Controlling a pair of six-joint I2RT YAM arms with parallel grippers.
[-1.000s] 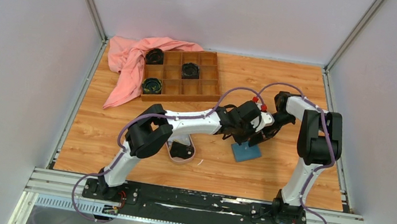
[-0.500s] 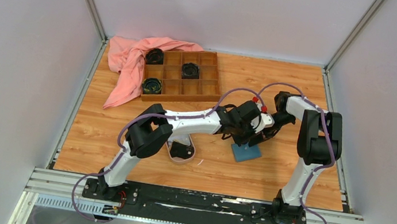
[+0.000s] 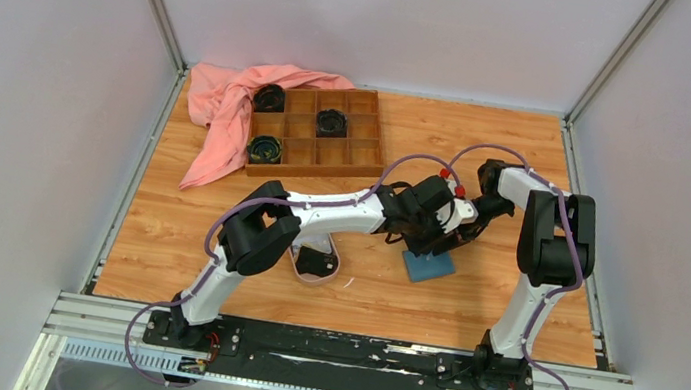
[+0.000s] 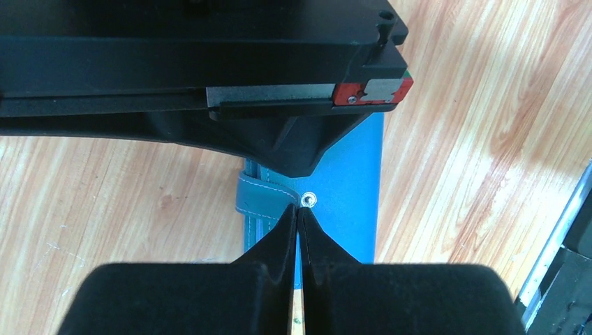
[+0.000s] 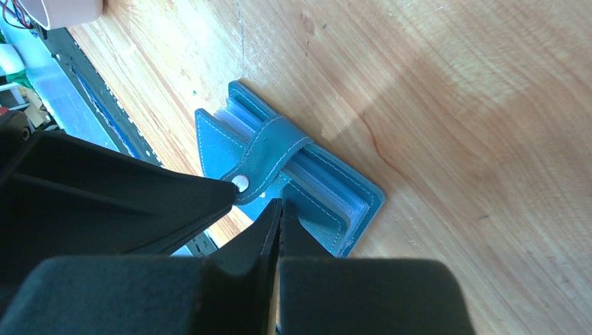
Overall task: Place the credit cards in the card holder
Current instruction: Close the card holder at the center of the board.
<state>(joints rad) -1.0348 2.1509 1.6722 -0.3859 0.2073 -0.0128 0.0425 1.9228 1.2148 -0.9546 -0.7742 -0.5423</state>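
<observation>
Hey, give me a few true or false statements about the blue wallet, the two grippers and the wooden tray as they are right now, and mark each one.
1. The card holder lies flat on the table. True.
2. The right gripper is wide open above it. False: its jaws are shut, with the tips right by the holder's strap.
3. The left gripper is shut. True.
4. The wooden tray is empty. False: three of its compartments hold dark round things.
5. A pink cloth lies against the tray's left side. True.
</observation>
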